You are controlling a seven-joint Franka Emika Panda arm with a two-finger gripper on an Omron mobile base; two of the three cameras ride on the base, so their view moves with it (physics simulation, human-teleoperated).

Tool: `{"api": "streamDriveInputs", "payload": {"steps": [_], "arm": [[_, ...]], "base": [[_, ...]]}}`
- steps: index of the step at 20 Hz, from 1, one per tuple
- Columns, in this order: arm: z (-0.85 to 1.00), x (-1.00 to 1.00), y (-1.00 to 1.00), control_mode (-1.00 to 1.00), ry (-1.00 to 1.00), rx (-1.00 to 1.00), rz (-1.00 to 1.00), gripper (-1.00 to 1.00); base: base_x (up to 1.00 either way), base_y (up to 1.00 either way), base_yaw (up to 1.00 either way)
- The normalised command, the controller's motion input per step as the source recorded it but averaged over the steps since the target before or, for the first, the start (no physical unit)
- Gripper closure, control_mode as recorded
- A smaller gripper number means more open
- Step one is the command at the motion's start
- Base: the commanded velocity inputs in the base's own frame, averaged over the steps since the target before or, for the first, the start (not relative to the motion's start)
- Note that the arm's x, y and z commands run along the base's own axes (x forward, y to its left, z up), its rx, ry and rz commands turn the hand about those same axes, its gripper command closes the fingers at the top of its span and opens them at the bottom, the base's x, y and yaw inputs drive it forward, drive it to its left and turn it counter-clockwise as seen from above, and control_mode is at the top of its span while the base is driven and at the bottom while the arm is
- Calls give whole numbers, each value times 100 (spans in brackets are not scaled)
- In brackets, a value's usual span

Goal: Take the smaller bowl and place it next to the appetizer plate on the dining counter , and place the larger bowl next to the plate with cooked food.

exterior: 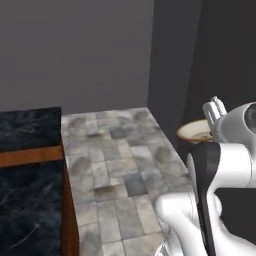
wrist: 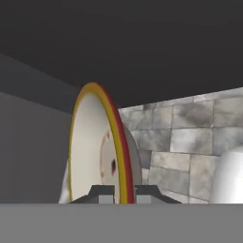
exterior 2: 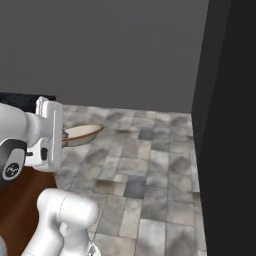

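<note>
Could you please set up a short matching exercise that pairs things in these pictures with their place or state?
Things:
1. smaller bowl
2. dining counter
3. gripper
4. floor

Descriptions:
A. grey stone tiles
B. black white-veined top over reddish-brown wood
C. held up in the air by its rim, above the floor
D. fingers either side of a rim

Pairs: 1-C, 2-B, 3-D, 4-A
</note>
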Motion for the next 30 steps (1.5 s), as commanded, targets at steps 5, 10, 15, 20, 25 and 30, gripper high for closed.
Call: {"api": "streamDriveInputs", "payload": {"steps": [5,10,15,20,25,30], "arm": [[0,0,0,100,0,0,0,100],[0,0,0,100,0,0,0,100],[0,0,0,100,0,0,0,100],[0,0,0,100,0,0,0,100],[0,0,0,100,0,0,0,100],[0,0,0,100,0,0,0,100]], "base": [[100,-26,24],[100,-51,13],[100,-49,0],[100,-3,20],[100,-8,38],[100,-31,52]]}}
